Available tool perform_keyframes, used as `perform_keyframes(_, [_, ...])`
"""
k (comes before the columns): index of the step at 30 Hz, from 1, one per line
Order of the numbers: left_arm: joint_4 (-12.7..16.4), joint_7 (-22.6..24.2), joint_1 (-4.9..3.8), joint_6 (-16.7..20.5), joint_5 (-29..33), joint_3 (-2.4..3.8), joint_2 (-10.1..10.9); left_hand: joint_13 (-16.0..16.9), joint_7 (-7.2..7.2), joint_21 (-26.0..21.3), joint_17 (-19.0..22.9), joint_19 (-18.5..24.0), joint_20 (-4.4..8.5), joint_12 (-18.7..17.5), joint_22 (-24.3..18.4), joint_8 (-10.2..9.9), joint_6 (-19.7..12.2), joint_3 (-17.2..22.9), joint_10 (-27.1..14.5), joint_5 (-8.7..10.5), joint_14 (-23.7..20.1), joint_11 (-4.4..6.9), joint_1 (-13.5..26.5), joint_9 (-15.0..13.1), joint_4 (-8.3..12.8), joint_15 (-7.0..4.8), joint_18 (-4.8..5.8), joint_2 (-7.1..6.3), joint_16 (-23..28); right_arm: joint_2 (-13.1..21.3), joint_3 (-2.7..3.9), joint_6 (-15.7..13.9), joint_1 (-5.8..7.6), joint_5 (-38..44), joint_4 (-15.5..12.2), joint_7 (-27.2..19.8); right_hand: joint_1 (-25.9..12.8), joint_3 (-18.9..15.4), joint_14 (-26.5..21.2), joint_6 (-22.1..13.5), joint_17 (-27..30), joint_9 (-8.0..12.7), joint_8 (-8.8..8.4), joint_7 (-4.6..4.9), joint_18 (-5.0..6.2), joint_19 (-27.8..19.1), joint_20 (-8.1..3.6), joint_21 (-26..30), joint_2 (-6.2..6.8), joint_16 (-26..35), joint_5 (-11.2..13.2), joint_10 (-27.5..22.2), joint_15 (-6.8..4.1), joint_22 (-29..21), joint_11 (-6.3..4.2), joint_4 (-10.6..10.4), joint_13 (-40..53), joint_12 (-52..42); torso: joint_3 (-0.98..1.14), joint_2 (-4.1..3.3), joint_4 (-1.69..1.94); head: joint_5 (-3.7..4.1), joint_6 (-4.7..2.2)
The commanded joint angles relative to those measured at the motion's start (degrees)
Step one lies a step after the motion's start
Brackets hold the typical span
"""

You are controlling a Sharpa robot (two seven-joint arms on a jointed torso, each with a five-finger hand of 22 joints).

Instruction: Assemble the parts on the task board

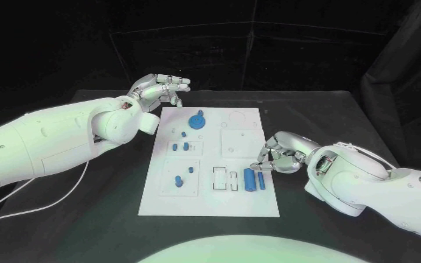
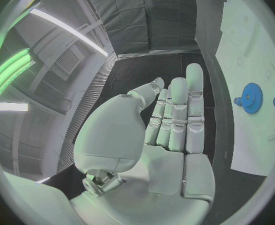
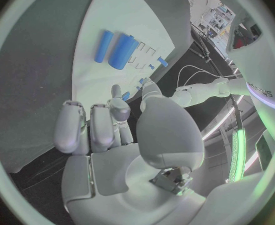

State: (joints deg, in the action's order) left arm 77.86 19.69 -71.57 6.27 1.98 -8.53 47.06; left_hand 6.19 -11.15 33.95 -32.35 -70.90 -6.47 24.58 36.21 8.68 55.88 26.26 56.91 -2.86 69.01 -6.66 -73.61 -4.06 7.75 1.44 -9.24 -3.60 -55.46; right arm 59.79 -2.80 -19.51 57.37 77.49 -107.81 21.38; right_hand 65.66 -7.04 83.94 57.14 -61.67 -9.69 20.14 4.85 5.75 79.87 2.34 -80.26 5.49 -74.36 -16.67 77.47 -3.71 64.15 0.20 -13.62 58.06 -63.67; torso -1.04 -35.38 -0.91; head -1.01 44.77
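The white task board lies in the middle of the black table. A blue gear sits near its far edge, and several small blue parts stand down its left side. Two blue cylinders lie side by side near the right edge, also seen in the right wrist view. My right hand hovers just beyond them at the board's right edge, fingers half bent, holding nothing. My left hand is raised over the far left corner, fingers stretched out and empty, with the gear beside it.
Black table runs all round the board, with a dark curtain behind. A thin white cable trails under my left arm near the table's left edge. Empty outlined slots lie left of the cylinders.
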Motion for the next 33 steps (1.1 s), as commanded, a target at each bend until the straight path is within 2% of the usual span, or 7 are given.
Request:
perform_keyframes(1, [0.1,0.5,-0.09,-0.2,-0.1,0.02,0.1,0.0,0.06,-0.1,0.1,0.4,-0.23,0.3,0.0,0.3,-0.6,-0.5,-0.6,0.08,-0.4,0.09,0.7,0.1,-0.1,-0.06,-1.05,0.00,-0.4,-0.6,-0.02,1.4,-0.10,3.5,-0.1,5.3,0.5,-0.7,1.7,-0.6,0.1,-0.4,0.85,-0.03,-0.86,-0.1,0.08,-0.2,0.62,-0.2,0.4,-0.6,-0.15,-0.1,0.03,-1.2,0.4,0.2,-0.12,-0.09,-0.07,-0.08,-0.10])
perform_keyframes(5, [-0.1,0.6,-0.08,-0.2,-0.1,0.02,0.0,0.0,0.07,-0.2,0.2,0.4,-0.26,0.4,0.0,0.4,-0.6,-0.7,-0.6,0.08,-0.4,0.09,0.9,0.1,-0.2,-0.04,-1.05,0.02,-0.5,-1.5,-0.03,2.2,-0.19,5.3,0.2,6.7,1.0,-1.3,1.8,-1.0,-0.4,-0.9,1.72,-0.05,-0.90,0.0,0.09,-0.3,0.88,-0.5,0.4,-0.5,-0.15,0.1,0.02,-2.3,1.3,-0.3,-0.06,-0.05,-0.23,-0.25,-0.04])
perform_keyframes(11, [-0.2,0.6,-0.06,-0.4,-0.1,0.01,-0.2,0.0,0.07,-0.2,0.2,0.4,-0.26,0.4,0.0,0.4,-0.6,-0.7,-0.6,0.08,-0.4,0.09,0.9,0.1,-0.2,-0.04,-1.05,0.02,-0.5,-3.2,-0.04,4.1,-0.78,6.7,0.8,9.2,2.2,-1.7,1.9,-1.6,-1.3,-1.3,2.65,-0.06,-0.98,0.1,0.09,-0.5,0.85,-1.0,0.3,-0.3,-0.15,0.6,0.01,-2.7,2.3,-0.7,-0.05,-0.08,-0.14,0.03,-0.03])
perform_keyframes(14, [-0.3,0.5,-0.05,-0.4,-0.1,0.00,-0.2,0.0,0.07,-0.2,0.2,0.4,-0.26,0.4,0.0,0.4,-0.6,-0.7,-0.6,0.08,-0.4,0.09,0.9,0.1,-0.2,-0.04,-1.05,0.02,-0.5,-3.7,-0.04,4.7,-1.23,7.0,1.0,10.0,2.3,-1.7,1.9,-1.6,-1.4,-1.3,2.71,-0.06,-1.00,0.2,0.09,-0.6,0.82,-1.0,0.3,-0.3,-0.15,0.7,0.01,-2.7,2.4,-0.7,-0.04,-0.11,-0.07,0.05,0.03])
perform_keyframes(20, [-0.3,0.4,-0.04,-0.6,-0.1,-0.01,-0.1,0.0,0.08,-0.2,0.2,0.4,-0.27,0.4,0.0,0.4,-0.6,-0.7,-0.6,0.07,-0.4,0.09,0.9,0.0,-0.2,-0.04,-1.06,0.04,-0.5,-4.8,-0.04,5.6,-1.89,7.5,1.5,10.8,2.3,-1.7,1.9,-1.7,-1.5,-1.4,2.74,-0.06,-1.01,0.2,0.09,-0.6,0.81,-1.1,0.3,-0.3,-0.15,0.8,0.01,-2.7,2.4,-0.7,-0.19,-0.14,-0.09,-0.04,0.04])
perform_keyframes(33, [-0.2,-0.3,-0.05,-1.1,-0.1,-0.01,0.2,0.0,0.09,-0.2,0.2,0.4,-0.28,0.5,0.0,0.4,-0.7,-0.7,-0.8,0.07,-0.4,0.11,0.8,0.1,-0.2,-0.05,-1.08,0.06,-0.5,-6.9,-0.04,7.7,-2.78,9.3,2.7,12.3,2.2,-2.0,2.0,-1.7,-1.9,-1.6,3.29,-0.12,-1.04,0.2,0.10,-0.7,0.64,-1.3,0.5,-0.4,-0.16,1.0,-0.02,-3.0,2.4,-0.6,-0.21,-0.17,-0.14,-0.18,0.26])
